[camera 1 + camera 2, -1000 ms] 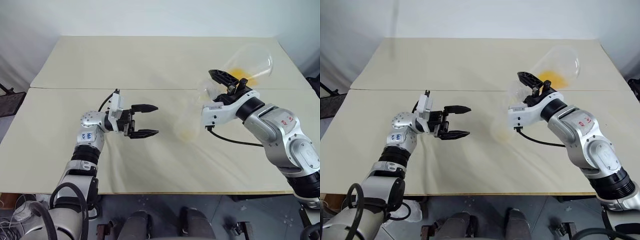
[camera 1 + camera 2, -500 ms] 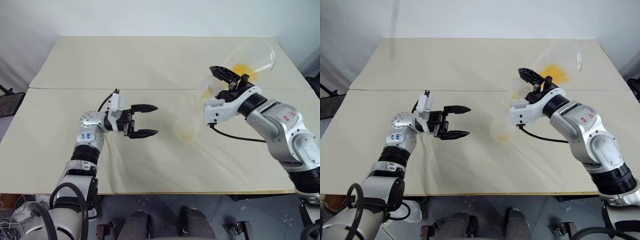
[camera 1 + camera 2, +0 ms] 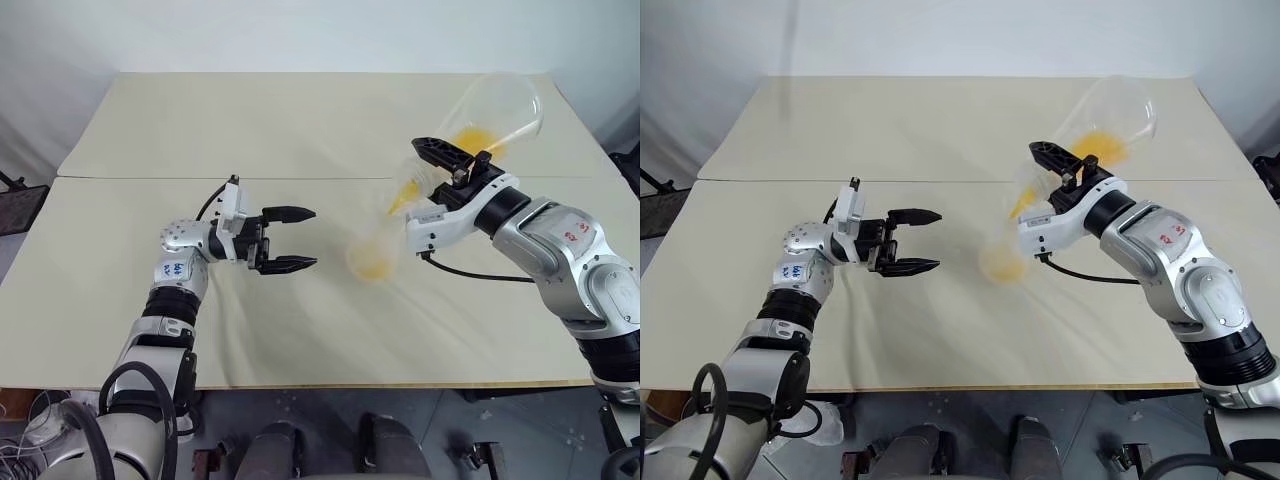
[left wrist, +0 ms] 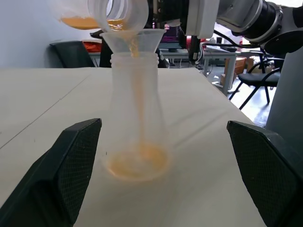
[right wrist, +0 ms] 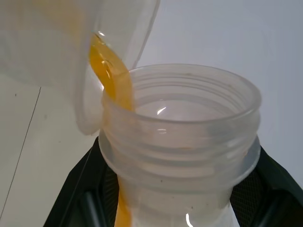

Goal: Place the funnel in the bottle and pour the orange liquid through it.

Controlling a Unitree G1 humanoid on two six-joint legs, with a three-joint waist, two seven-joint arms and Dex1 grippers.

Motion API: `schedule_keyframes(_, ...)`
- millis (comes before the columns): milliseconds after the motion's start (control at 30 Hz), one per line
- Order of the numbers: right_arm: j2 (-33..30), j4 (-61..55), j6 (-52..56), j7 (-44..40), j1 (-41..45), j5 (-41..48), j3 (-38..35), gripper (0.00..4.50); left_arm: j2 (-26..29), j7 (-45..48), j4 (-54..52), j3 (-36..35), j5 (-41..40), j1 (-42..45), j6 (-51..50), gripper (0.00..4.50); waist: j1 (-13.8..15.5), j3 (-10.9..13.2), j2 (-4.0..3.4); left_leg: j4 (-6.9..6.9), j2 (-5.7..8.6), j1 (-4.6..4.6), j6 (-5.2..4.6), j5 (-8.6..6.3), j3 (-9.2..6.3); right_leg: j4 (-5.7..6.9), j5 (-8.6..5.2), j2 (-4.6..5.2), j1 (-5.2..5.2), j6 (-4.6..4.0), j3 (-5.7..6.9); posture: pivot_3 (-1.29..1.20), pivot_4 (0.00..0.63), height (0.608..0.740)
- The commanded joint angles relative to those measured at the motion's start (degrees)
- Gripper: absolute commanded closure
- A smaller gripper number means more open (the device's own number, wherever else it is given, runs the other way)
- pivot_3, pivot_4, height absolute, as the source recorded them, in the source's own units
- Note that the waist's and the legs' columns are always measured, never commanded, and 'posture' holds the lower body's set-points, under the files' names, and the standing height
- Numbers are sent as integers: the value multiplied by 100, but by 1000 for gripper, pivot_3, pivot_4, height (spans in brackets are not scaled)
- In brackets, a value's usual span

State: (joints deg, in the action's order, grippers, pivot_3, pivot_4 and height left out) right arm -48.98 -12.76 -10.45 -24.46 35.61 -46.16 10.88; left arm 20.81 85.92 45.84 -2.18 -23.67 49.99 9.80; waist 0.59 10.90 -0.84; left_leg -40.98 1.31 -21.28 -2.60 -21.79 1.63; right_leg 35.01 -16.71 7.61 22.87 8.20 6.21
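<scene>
The jaws of the right gripper (image 3: 440,165) are clamped on a tilted clear flask (image 3: 487,122), from which bright orange liquid (image 4: 136,161) is poured through the clear plastic funnel (image 4: 134,37) into the clear flask-shaped bottle (image 4: 135,124) mid-desk. The left gripper (image 3: 296,240) is spread, empty, beside it. The beige desk (image 3: 300,120) is backed by a white wall (image 3: 300,30).

The tabletop (image 3: 250,120) lies bare across the upper left and the whole lower band of the frame. At centre right the bottle (image 3: 372,252) stands with the funnel (image 4: 134,38) in its neck. Above it the right tool (image 3: 447,163), clamped on a tilted flask (image 3: 480,125), blocks approach from above and the right. The left tool (image 3: 290,240), fingers spread, faces the bottle across an open gap.
</scene>
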Motion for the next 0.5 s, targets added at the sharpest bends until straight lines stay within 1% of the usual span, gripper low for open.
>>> schedule_keyframes(33,-138,-73,-120,139,187,-71,-309,1978,47,111,17,-85,53,165,115,0,0,0,0,0,0,0,0,0,0,0,0,0,0,0,0,0,150,740)
schedule_keyframes(500,-197,165,-474,221,383,-156,-283,1978,88,185,104,-91,127,188,157,0,-70,0,0,1,0,0,0,0,-2,1,0,0,0,0,2,0,150,740)
